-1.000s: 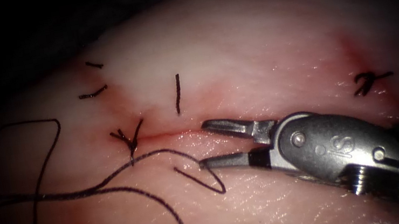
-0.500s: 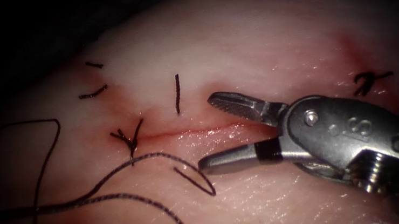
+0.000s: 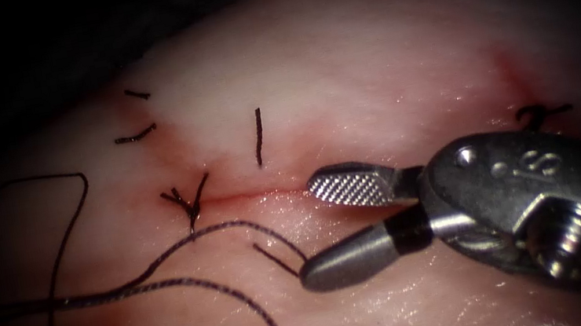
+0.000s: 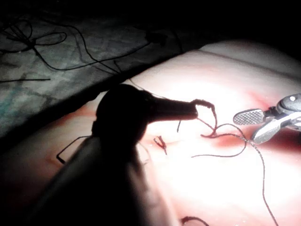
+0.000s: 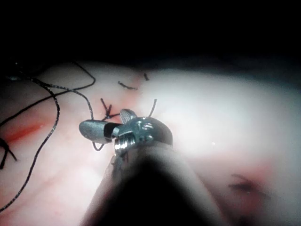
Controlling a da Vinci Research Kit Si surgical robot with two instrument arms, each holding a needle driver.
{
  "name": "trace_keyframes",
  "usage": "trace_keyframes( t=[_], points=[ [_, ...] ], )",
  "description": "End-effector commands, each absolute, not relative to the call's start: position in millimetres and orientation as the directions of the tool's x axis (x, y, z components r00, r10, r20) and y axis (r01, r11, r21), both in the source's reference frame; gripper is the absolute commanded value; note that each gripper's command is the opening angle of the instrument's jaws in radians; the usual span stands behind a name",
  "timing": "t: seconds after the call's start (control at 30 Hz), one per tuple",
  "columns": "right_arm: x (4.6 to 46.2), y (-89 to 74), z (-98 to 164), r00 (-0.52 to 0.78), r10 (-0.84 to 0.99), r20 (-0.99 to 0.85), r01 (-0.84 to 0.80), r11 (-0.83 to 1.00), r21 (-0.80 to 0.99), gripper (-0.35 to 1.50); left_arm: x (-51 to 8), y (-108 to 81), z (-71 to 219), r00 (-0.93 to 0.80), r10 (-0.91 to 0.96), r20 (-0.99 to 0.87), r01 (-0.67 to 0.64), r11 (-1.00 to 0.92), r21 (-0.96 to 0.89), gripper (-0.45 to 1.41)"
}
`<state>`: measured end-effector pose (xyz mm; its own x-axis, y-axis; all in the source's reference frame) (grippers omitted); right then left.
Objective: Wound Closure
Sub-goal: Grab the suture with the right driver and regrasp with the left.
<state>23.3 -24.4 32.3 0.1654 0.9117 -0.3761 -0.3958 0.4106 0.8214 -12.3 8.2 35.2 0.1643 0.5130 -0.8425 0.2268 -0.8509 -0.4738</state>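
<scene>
Two jaws of the right end effector (image 3: 322, 229) stand apart over the cut (image 3: 248, 194), empty. Its upper jaw, ridged face showing, lies on the line of the cut; its lower jaw rests on the tissue (image 3: 370, 69) below, with its tip just beside a small loop of thread (image 3: 168, 284). From that loop the thread runs away to the left in one dark strand, arching up near a knot (image 3: 188, 199) tied on the cut; another comes from the left, curving down and out of the endoscope view. A further strand makes a tall bend far to the left. Short cut ends of thread (image 3: 258, 137) stand above the cut, and two more lie higher, to the left. Another knot (image 3: 537, 115) sits at the right, partly behind the tool's wrist. A faint line of red fluid (image 3: 232, 195) marks the cut.

In the left wrist view the left end effector (image 4: 193, 110) is a dark shape over the tissue, and thread curls from its tip; I cannot tell whether its jaws are together or apart, nor whether they hold the strand. The needle cannot be made out.
</scene>
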Motion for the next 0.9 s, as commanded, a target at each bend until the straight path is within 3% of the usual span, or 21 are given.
trace_keyframes(
  t=[0.03,0.1,0.23,0.27,0.3,0.6,0.67,0.7,0.73,0.77,0.8,0.83,0.9],
  points=[
    [24.7,-23.7,32.7,0.162,0.91,-0.383,-0.394,0.415,0.82,1.03,-12.8,9.1,35.4,0.166,0.508,-0.845,0.227,-0.854,-0.469,-0.45],
    [25.1,-24.1,32.9,0.161,0.908,-0.387,-0.395,0.419,0.817,0.83,-12.8,9.1,35.4,0.166,0.508,-0.845,0.226,-0.854,-0.469,-0.45],
    [26.8,-25.6,34.2,0.163,0.899,-0.407,-0.4,0.437,0.806,0.79,-12.9,9.0,35.2,0.166,0.508,-0.845,0.226,-0.854,-0.469,-0.45],
    [27.2,-25.8,34.6,0.165,0.897,-0.411,-0.4,0.441,0.803,0.69,-12.9,9.0,35.2,0.166,0.508,-0.845,0.226,-0.854,-0.469,-0.45],
    [27.4,-25.8,34.9,0.178,0.895,-0.41,-0.392,0.446,0.804,-0.35,-12.8,9.0,35.2,0.166,0.508,-0.845,0.226,-0.854,-0.469,-0.45],
    [25.3,-21.3,33.0,0.177,0.904,-0.39,-0.448,0.427,0.786,-0.35,-12.0,9.3,36.0,0.125,0.507,-0.853,0.175,-0.858,-0.484,-0.45],
    [25.4,-20.2,33.2,0.154,0.906,-0.394,-0.47,0.418,0.778,-0.35,-12.0,9.4,36.9,0.101,0.514,-0.852,0.137,-0.855,-0.5,0.04],
    [25.4,-20.2,33.2,0.154,0.906,-0.394,-0.47,0.418,0.778,-0.35,-12.0,9.4,36.9,0.101,0.514,-0.852,0.137,-0.855,-0.5,0.04],
    [25.5,-20.1,33.4,0.152,0.907,-0.393,-0.476,0.416,0.775,-0.35,-12.0,9.4,37.3,0.083,0.532,-0.843,0.114,-0.845,-0.522,0.27],
    [25.9,-19.9,34.6,0.147,0.906,-0.397,-0.504,0.414,0.758,-0.35,-11.9,9.2,38.7,0.009,0.576,-0.817,-0.002,-0.817,-0.576,1.3],
    [25.9,-19.9,34.6,0.147,0.906,-0.397,-0.504,0.414,0.758,-0.35,-11.9,9.2,38.7,0.009,0.576,-0.817,-0.002,-0.817,-0.576,1.3],
    [26.2,-20.1,36.1,0.145,0.903,-0.405,-0.527,0.417,0.741,-0.35,-11.6,8.7,40.0,-0.071,0.631,-0.773,-0.151,-0.773,-0.617,1.26],
    [26.0,-20.1,37.1,0.144,0.901,-0.409,-0.555,0.415,0.721,-0.35,-11.1,8.5,40.8,-0.091,0.644,-0.759,-0.157,-0.762,-0.628,1.26]
  ],
)
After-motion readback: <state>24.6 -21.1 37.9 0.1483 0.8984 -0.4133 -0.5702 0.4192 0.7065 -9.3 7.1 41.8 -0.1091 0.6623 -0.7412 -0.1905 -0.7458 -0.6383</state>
